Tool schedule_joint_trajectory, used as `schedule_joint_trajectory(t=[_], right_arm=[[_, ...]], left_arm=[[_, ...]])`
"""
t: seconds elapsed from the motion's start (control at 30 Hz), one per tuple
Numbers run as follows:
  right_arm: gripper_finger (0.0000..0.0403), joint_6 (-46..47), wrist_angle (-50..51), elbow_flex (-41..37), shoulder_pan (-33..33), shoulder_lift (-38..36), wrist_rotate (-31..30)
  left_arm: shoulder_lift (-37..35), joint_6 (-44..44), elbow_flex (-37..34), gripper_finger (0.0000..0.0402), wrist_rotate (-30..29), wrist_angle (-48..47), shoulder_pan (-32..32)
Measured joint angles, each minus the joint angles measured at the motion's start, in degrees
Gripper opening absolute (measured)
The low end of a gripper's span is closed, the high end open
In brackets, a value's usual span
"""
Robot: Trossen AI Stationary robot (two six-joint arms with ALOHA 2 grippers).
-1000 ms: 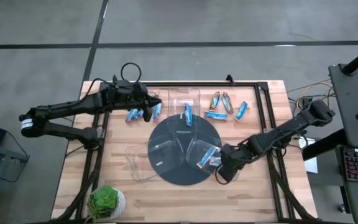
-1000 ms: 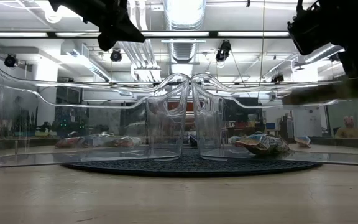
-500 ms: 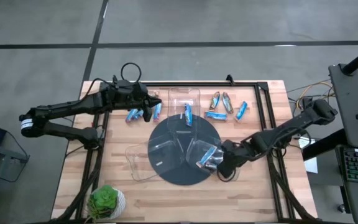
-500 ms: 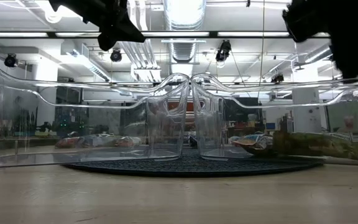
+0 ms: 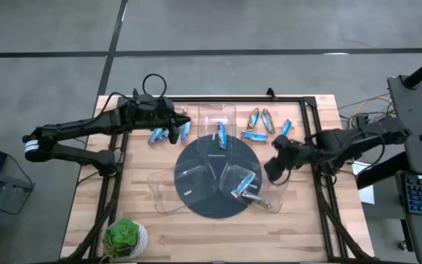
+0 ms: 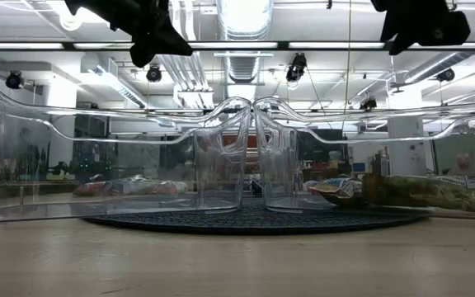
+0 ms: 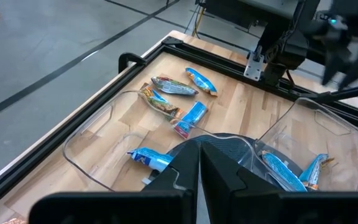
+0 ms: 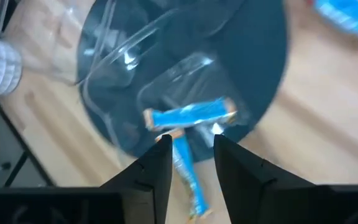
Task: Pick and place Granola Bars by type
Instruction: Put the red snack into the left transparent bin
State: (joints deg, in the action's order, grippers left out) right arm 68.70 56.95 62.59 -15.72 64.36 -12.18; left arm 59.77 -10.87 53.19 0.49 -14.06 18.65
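Observation:
Three clear trays stand on a dark round mat (image 5: 196,209). The right tray (image 5: 277,189) holds a blue bar (image 5: 245,183) and a tan bar (image 5: 261,200), which both lie flat on its floor. In the far tray (image 5: 218,114) lies one blue bar (image 5: 221,136). More granola bars (image 5: 268,122) lie loose on the wood at the far right, and three blue ones (image 5: 156,136) lie by my left gripper (image 5: 174,132). That gripper hovers shut and holds nothing. My right gripper (image 8: 191,152) hangs open above the right tray's far edge, with nothing between its fingers.
A black frame (image 5: 310,103) rims the table. A small potted plant (image 5: 125,236) stands at the near left corner. The near left tray (image 5: 163,192) holds nothing. Bare wood lies along the near edge (image 5: 269,238).
My right gripper has let go of a tan bar, which has dropped and now lies flat in the right tray. The gripper has then risen and drawn back toward the table's far right, tipping up less steeply.

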Motion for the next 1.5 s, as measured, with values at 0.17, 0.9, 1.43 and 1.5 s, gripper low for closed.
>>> schedule_joint_trajectory(t=[0.17,0.9,1.43,1.5], right_arm=[[0.0112,-8.75,1.62,-0.04,7.83,-3.27,0.55],[0.0102,-39.94,-0.23,0.02,31.94,-5.36,8.31],[0.0008,-50.32,-8.3,-0.13,38.99,-4.28,12.87],[0.0008,-51.36,-9.5,-0.15,39.44,-4.28,14.8]], left_arm=[[0.0,0.0,0.0,0.0,-0.02,0.0,0.02],[0.0,0.83,0.0,0.0,-0.06,0.07,0.02],[0.0,4.92,3.32,0.0,-0.39,0.42,2.26],[0.0,4.91,3.61,0.0,-0.36,0.42,3.37]])
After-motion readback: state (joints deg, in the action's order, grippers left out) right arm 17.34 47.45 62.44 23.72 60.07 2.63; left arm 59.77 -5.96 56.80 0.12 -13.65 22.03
